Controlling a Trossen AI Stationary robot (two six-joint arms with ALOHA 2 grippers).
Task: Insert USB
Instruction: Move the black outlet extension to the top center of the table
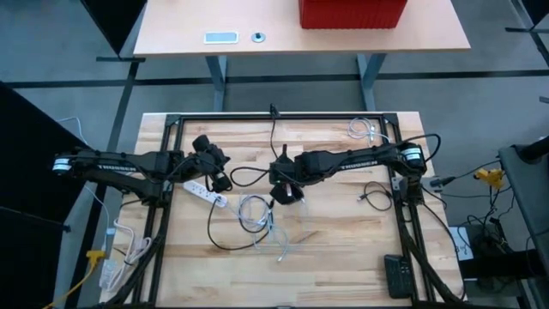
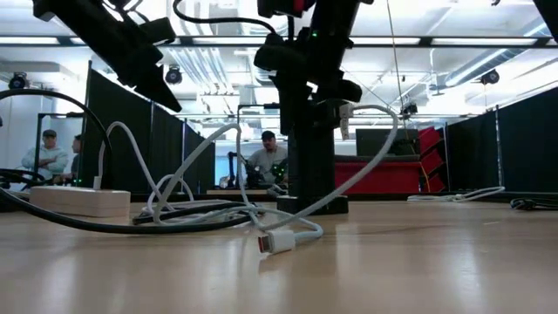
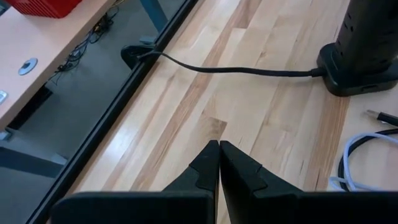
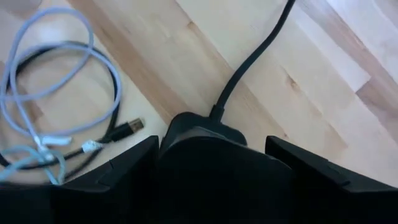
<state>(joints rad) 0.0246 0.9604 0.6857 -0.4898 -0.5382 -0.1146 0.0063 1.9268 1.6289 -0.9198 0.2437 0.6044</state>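
The table (image 1: 343, 249) is a light wood slab inside a black frame (image 1: 283, 118). Beyond its 12 o'clock edge stands a second table (image 1: 283, 39) carrying a red box (image 1: 352, 12).

The right arm (image 1: 360, 160) reaches from the 3 o'clock side to the table centre. The left arm (image 1: 120, 165) reaches in from the 9 o'clock side and stops left of centre.

The black hub (image 4: 211, 162) stands upright at the table centre, with its black lead (image 4: 255, 56) running toward 12 o'clock. The right tool (image 4: 211, 171) is released: its fingers (image 4: 121, 165) stand wide, one on each side of the hub, and whether they touch it cannot be told.

The left tool (image 3: 219, 168) is clenched on nothing, its fingertips (image 3: 208, 163) pressed together above bare wood at 9 o'clock of the hub.

A white power strip (image 1: 204, 193) lies just at 6 o'clock of the left tool.

Loose white and black cables (image 1: 253, 215) lie coiled at 7 o'clock of the hub. A black USB plug (image 4: 129, 127) with a gold tip lies flat on the table near the hub base, unplugged. A white connector (image 2: 277, 242) lies on the table in the low view.
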